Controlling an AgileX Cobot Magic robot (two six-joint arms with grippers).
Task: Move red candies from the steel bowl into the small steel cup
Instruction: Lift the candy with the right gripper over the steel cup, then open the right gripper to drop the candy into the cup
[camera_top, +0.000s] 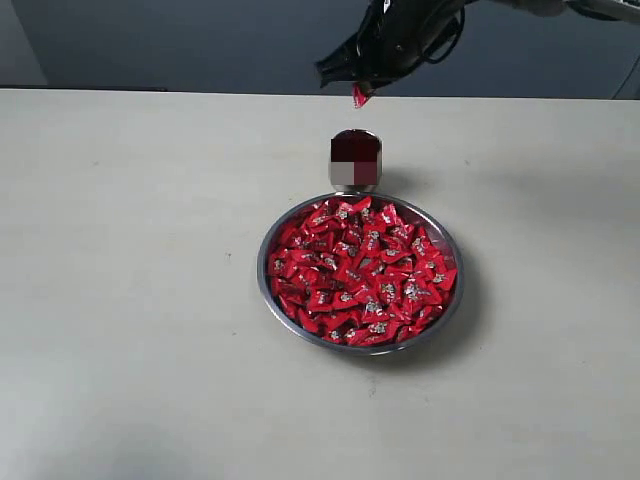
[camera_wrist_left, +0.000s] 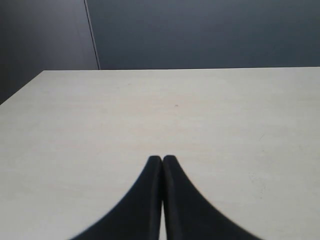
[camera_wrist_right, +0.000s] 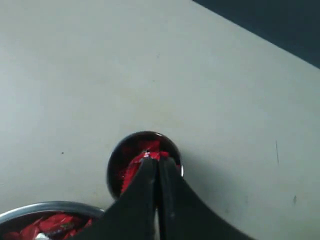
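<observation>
The steel bowl (camera_top: 264, 290) sits mid-table, heaped with red candies (camera_top: 362, 272). Just behind it stands the small steel cup (camera_top: 355, 160), its inside showing red. My right gripper (camera_top: 358, 92) hangs above the cup, shut on one red candy (camera_top: 359, 96) that dangles from its tips. In the right wrist view the gripper (camera_wrist_right: 156, 161) pinches the candy (camera_wrist_right: 150, 156) directly over the cup's mouth (camera_wrist_right: 120, 155), with the bowl's rim (camera_wrist_right: 50, 206) beside it. My left gripper (camera_wrist_left: 162, 160) is shut with nothing in it, over bare table away from the vessels.
The pale tabletop (camera_top: 120, 300) spreads wide on every side of the bowl and cup. A dark wall (camera_top: 180, 40) runs behind the table's far edge.
</observation>
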